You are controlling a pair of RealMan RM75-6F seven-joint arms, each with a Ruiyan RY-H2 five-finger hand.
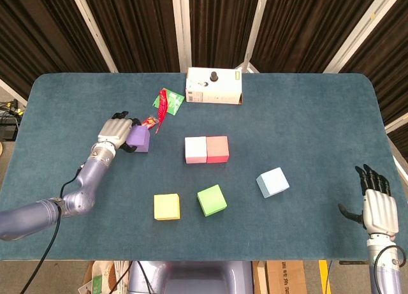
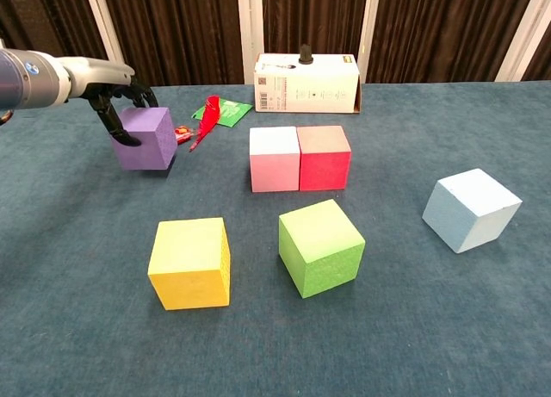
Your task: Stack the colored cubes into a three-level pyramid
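Note:
My left hand (image 1: 117, 131) (image 2: 114, 96) grips the purple cube (image 1: 140, 139) (image 2: 146, 139) at the table's left, and the cube hangs slightly tilted just above the cloth. A pink cube (image 1: 195, 149) (image 2: 275, 158) and a red cube (image 1: 217, 148) (image 2: 324, 157) stand touching side by side at the centre. Nearer the front lie a yellow cube (image 1: 166, 206) (image 2: 190, 263) and a green cube (image 1: 211, 200) (image 2: 320, 247). A light blue cube (image 1: 272, 182) (image 2: 471, 209) sits to the right. My right hand (image 1: 375, 203) is at the front right edge, fingers apart and empty.
A white box (image 1: 213, 86) (image 2: 307, 83) with a black knob stands at the back centre. A green wrapper with a red piece (image 1: 167, 101) (image 2: 215, 113) lies just behind the purple cube. The blue table (image 1: 306, 115) ends close to my right hand.

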